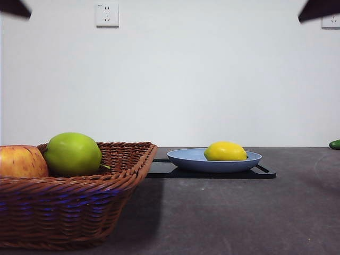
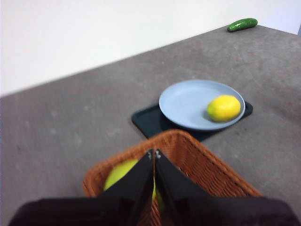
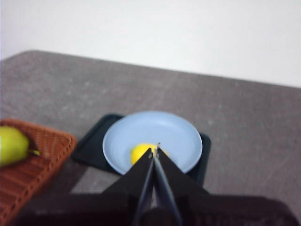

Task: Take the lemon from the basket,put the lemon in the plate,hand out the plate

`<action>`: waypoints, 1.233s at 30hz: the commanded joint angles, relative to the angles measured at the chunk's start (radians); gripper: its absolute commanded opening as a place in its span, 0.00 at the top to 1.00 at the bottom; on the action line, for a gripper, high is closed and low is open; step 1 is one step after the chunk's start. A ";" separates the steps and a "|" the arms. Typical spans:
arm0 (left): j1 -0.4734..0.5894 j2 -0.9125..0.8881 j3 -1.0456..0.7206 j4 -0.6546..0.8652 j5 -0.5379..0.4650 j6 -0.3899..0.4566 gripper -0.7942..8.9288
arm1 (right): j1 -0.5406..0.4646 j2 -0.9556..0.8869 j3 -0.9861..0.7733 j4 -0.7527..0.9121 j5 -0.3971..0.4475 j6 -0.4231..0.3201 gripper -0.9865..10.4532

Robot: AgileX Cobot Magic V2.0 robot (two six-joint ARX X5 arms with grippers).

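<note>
The yellow lemon (image 1: 225, 151) lies in the light blue plate (image 1: 183, 158), which rests on a flat black tray (image 1: 212, 173). The wicker basket (image 1: 79, 204) stands near at the left and holds a green apple (image 1: 73, 154) and a red-yellow apple (image 1: 21, 161). My left gripper (image 2: 154, 153) is shut and empty, high above the basket (image 2: 207, 165); its view shows the lemon (image 2: 224, 108) on the plate (image 2: 186, 101). My right gripper (image 3: 155, 149) is shut and empty, high above the plate (image 3: 160, 129), with the lemon (image 3: 139, 151) partly behind its jaws. Both arms show only as dark tips at the front view's top corners.
A green cucumber (image 2: 242, 24) lies at the table's far right edge, also in the front view (image 1: 334, 144). A white wall with sockets stands behind the grey table (image 1: 239, 212).
</note>
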 commanded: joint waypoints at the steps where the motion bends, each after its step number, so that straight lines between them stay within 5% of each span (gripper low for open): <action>1: -0.002 -0.040 -0.036 0.070 -0.006 -0.055 0.91 | 0.006 -0.003 -0.001 0.016 0.006 0.007 0.91; 21: -0.002 -0.048 -0.039 0.074 -0.005 -0.061 0.91 | 0.006 -0.012 -0.001 0.023 0.003 0.052 0.91; 25: 0.014 -0.140 -0.039 -0.030 -0.037 -0.006 0.91 | 0.006 -0.012 -0.001 0.024 0.002 0.051 0.91; 30: 0.111 -0.320 -0.051 -0.199 -0.086 0.003 0.91 | 0.006 -0.012 -0.001 0.023 0.003 0.051 0.91; 37: 0.297 -0.469 -0.164 -0.164 -0.091 0.004 0.91 | 0.006 -0.012 -0.001 0.023 0.002 0.052 0.91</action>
